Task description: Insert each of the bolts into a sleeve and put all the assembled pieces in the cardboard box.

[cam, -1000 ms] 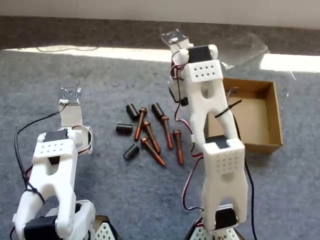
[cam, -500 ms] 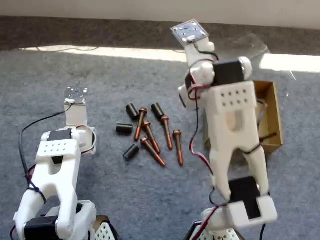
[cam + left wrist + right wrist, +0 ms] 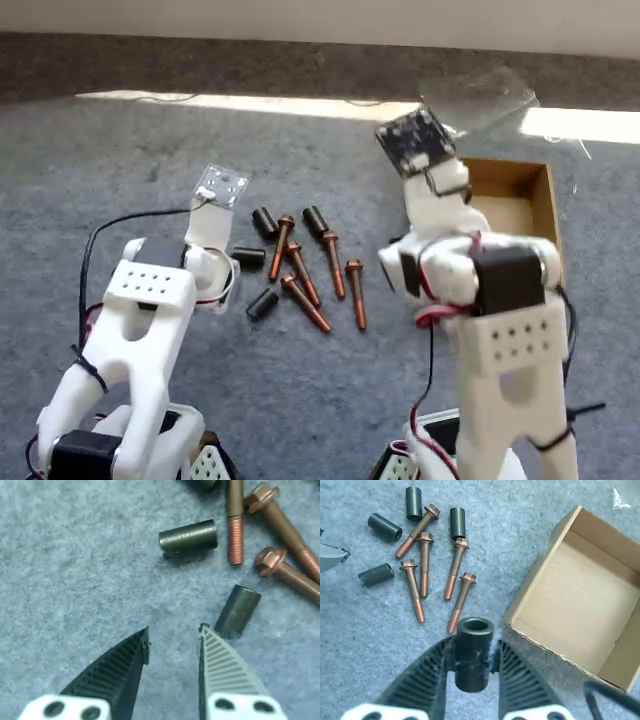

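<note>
Nearest, the left gripper point(image 3: 174, 630) hangs low over the grey table point(image 3: 300, 400), its jaws parted with nothing between them. One pale tip is just beside a loose sleeve point(image 3: 238, 611). This arm has swung in from the left toward the parts over the last second. The right gripper point(image 3: 472, 647) has its jaws closed on an upright sleeve point(image 3: 472, 662), bore facing the camera. That arm has drawn back from the far side of the pile and now stands raised over the table. Beyond lie five copper bolts point(image 3: 333, 265) fanned together among four dark sleeves point(image 3: 457, 522), unmoved. Farther right sits the cardboard box point(image 3: 575, 595), open.
</note>
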`<state>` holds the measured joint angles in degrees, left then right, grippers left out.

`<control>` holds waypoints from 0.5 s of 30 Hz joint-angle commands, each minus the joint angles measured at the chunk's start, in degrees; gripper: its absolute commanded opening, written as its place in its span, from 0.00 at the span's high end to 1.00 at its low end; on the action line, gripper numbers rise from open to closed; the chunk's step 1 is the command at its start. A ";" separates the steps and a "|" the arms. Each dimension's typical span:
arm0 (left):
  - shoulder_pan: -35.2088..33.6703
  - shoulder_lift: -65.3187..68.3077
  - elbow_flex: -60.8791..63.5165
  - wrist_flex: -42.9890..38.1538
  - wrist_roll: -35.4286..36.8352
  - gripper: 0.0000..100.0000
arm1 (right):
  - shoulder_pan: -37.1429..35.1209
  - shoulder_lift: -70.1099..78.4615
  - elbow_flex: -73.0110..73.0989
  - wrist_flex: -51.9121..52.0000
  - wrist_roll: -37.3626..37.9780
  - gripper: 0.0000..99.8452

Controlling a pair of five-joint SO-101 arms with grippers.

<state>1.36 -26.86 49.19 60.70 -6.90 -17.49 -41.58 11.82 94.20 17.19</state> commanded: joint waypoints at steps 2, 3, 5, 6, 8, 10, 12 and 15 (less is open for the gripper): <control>4.53 0.13 -9.45 7.03 -0.70 0.84 | 0.75 -11.65 6.37 -4.26 -0.44 1.00; 5.14 0.22 -10.86 8.26 -1.41 0.84 | 0.75 -13.76 8.13 -4.88 -0.44 1.00; 6.46 2.24 -14.20 10.99 -1.93 0.84 | 0.75 -17.63 11.82 -6.46 -0.35 1.00; 6.90 4.09 -16.13 12.04 -1.85 0.84 | 0.75 -19.30 13.76 -7.25 -0.35 1.00; 7.69 9.45 -20.62 13.71 -1.85 0.84 | 0.75 -22.55 17.54 -9.19 -0.26 1.00; 7.78 15.87 -25.45 14.86 -1.76 0.84 | 0.75 -25.71 21.49 -11.30 -0.26 1.00; 7.78 22.46 -30.46 16.00 -1.67 0.84 | 0.75 -28.53 25.63 -13.05 -0.26 1.00; 7.78 30.64 -37.49 18.11 -1.67 0.84 | 0.75 -32.40 31.60 -15.69 -0.26 1.00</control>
<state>8.13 -5.05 22.20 75.91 -8.40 -17.49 -70.51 40.31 82.51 17.19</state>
